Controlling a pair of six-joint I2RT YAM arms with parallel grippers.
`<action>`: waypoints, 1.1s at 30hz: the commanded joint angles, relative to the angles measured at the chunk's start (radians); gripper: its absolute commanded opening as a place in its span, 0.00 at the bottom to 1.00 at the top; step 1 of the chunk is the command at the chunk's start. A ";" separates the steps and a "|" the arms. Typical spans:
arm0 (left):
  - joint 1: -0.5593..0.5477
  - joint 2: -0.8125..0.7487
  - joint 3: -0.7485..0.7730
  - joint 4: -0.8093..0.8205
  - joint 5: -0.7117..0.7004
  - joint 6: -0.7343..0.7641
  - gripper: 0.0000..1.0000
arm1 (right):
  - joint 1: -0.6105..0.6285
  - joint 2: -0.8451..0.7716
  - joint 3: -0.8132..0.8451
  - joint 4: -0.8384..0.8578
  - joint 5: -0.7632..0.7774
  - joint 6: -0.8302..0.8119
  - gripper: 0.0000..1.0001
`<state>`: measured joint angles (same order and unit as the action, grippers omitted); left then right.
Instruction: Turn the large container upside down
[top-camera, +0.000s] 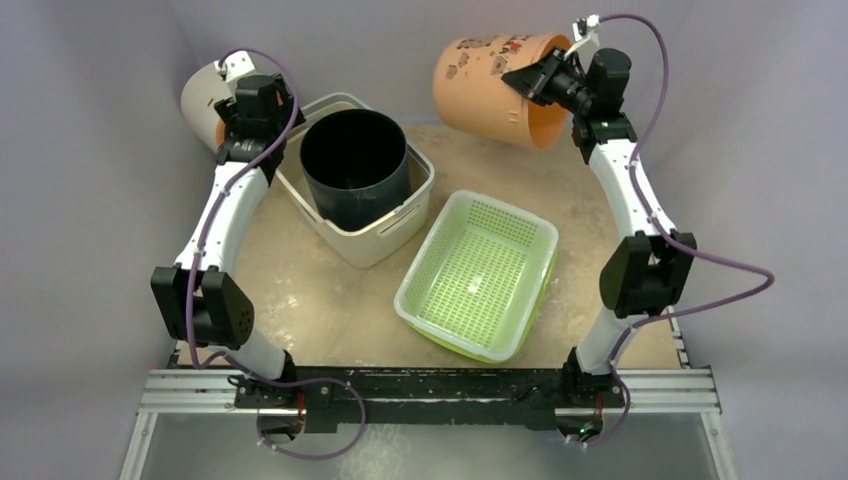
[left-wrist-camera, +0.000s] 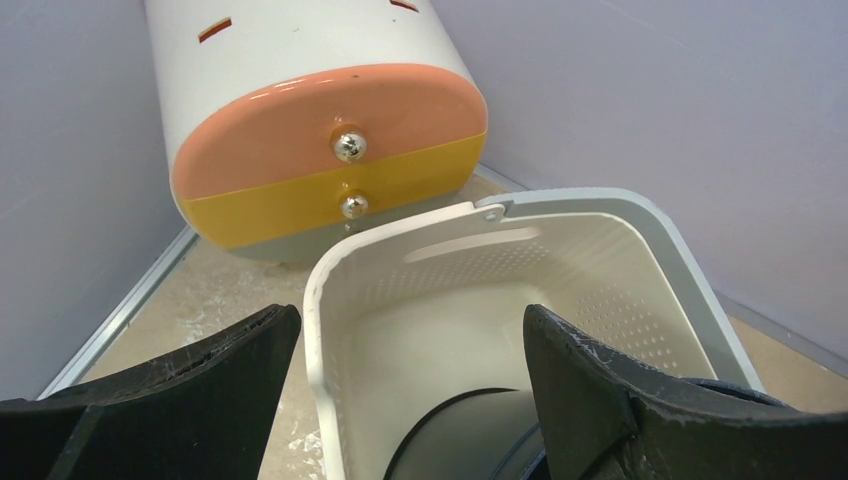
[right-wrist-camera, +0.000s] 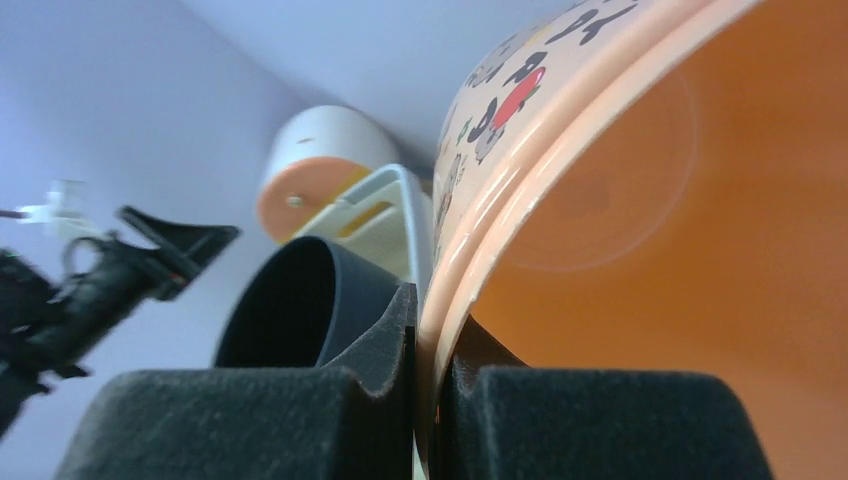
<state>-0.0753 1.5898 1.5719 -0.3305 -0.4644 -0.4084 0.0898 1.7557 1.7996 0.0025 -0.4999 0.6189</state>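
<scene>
Large container (top-camera: 372, 243) is sitting upright on the surface (top-camera: 300, 290) at 11 o'clock, with a black bin (top-camera: 352, 165) standing inside. Left gripper (left-wrist-camera: 410, 320) is hanging wide open over its 10 o'clock corner, jaws above the rim. Right gripper (right-wrist-camera: 428, 330) is clamping the rim of an orange bucket (top-camera: 490, 85), airborne at 1 o'clock.

The left arm (top-camera: 226, 212) starts from its base at the lower left of the top view, kinks outward at the left elbow (top-camera: 200, 300) and slants up to the left wrist (top-camera: 255, 112) in the upper left. The left jaws stand wide apart with nothing between them, their black pads (left-wrist-camera: 180, 390) at the bottom corners of the wrist view. The right arm (top-camera: 626, 190) mirrors this pose, with the right elbow (top-camera: 645, 272) out toward the right edge and the right wrist (top-camera: 605, 85) at the upper right, aimed leftward. The right jaws are pressed together on the rim of an orange bucket (top-camera: 490, 85)
</scene>
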 joint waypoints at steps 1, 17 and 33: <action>-0.003 -0.067 -0.017 0.036 -0.021 0.012 0.84 | -0.050 0.067 -0.103 0.662 -0.399 0.401 0.00; -0.003 -0.071 -0.011 0.036 -0.036 0.034 0.84 | -0.081 0.442 -0.323 1.608 -0.518 1.110 0.00; -0.003 -0.040 0.005 0.025 -0.077 0.075 0.84 | -0.168 0.681 -0.476 2.038 -0.469 1.392 0.11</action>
<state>-0.0753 1.5517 1.5547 -0.3305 -0.5129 -0.3637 -0.0673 2.3627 1.3987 1.6394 -0.8677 1.9259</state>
